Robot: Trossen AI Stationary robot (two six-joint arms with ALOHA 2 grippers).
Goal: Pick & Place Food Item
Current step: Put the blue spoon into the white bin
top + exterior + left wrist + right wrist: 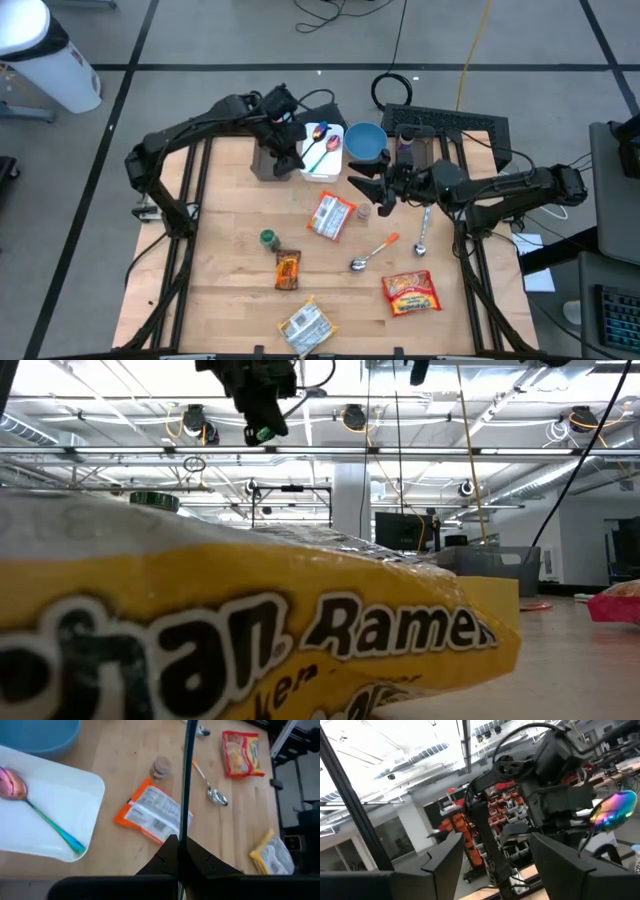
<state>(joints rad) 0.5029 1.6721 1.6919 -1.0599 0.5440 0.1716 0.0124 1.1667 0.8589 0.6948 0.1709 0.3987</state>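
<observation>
Packet lies on the tabletop just below and left of the right end effector, whose fingers gape empty above it, but point sideways, so no reach seems underway; next, set the left gripper's spoon down in the white tray.

A grey floor marked with dark lines lay around the wooden bench. A white bin stood off the bench's far left corner, and a yellow cable ran across the floor beyond its far edge. Overhead, pipes and ceiling lights crossed a bright, open workshop.
</observation>
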